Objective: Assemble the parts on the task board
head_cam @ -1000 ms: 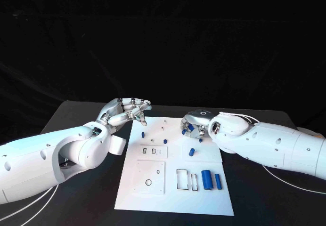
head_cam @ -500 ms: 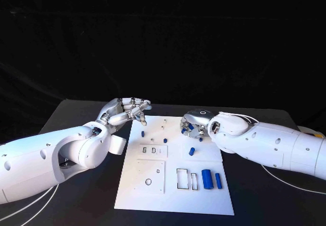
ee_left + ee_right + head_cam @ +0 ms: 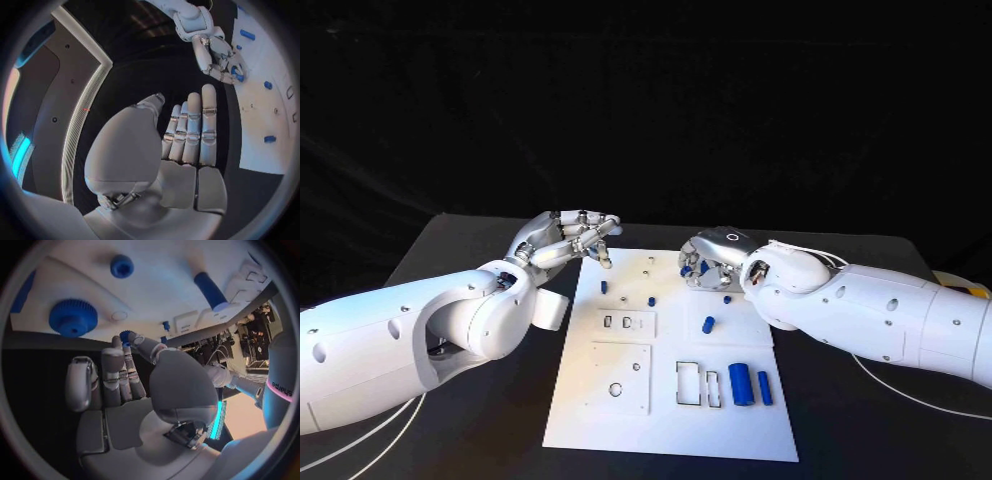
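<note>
Now the task board (image 3: 672, 420) carries blue parts (image 3: 738, 383) beside its recesses.

The head view looks down from high up at the whole board (image 3: 672, 400) on the table (image 3: 459, 240), with both arms coming in from the sides. The left wrist view sits close behind the left hand (image 3: 187, 135) and looks past it to the board (image 3: 262, 65) and the right hand (image 3: 219, 57). The right wrist view sits close behind the right hand (image 3: 119, 380), very near the board (image 3: 156, 285). All three views share the board.
</note>
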Available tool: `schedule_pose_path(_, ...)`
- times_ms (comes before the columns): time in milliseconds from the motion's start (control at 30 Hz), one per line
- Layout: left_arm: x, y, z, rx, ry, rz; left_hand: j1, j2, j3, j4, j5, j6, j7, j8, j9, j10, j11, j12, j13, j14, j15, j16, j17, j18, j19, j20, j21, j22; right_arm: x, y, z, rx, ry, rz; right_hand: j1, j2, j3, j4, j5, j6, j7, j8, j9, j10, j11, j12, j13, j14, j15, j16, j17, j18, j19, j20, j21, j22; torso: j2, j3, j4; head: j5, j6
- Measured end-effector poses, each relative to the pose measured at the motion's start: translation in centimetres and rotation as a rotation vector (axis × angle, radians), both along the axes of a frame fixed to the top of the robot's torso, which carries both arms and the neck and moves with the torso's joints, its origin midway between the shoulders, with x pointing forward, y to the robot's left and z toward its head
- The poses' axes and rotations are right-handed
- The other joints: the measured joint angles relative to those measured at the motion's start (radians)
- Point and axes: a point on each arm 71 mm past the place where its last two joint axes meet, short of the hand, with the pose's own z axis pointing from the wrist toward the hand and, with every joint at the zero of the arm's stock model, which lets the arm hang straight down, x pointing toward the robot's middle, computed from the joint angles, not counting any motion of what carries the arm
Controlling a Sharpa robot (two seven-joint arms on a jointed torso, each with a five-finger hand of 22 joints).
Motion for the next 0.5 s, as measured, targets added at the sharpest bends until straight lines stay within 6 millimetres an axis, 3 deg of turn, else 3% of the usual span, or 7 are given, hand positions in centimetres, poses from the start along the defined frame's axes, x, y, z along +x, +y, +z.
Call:
schedule_pose_path(333,0.1,0.0,0.0,0.0,0.001,0.002,0.0,0.0,0.0,0.0,0.0,0.0,0.0,0.0,0.0,0.0,0.0,0.0,0.0,-0.004,-0.004,0.0,0.0,0.0,0.0,0.0,0.0,0.0,1.3,1.5,1.0,0.031,-0.057,-0.021,0.0,0.0,0.0,0.0,0.0,0.0,0.0,0.0,0.0,0.002,-0.002,0.0,0.0,0.0,0.0,0.009,0.006,0.0,0.0,0.0,0.0,0.005,0.005,-0.0012,0.0037,-0.001,0.016)
schedule_pose_path(500,0.0,-0.1,0.1,-0.002,0.0,-0.002,0.0,0.0,0.0,0.0,0.0,0.0,0.0,0.0,0.0,0.0,0.0,0.0,0.0,-0.004,-0.004,0.0,0.0,0.0,0.0,0.0,0.0,0.0,1.8,2.5,1.2,0.042,-0.069,-0.024,0.0,0.0,0.0,0.0,0.0,-0.002,-0.002,0.011,0.0,0.003,-0.003,-0.004,0.0,0.0,0.0,0.014,0.011,0.0,0.004,0.003,0.004,0.011,0.011,-0.0044,0.0077,0.0,0.023)
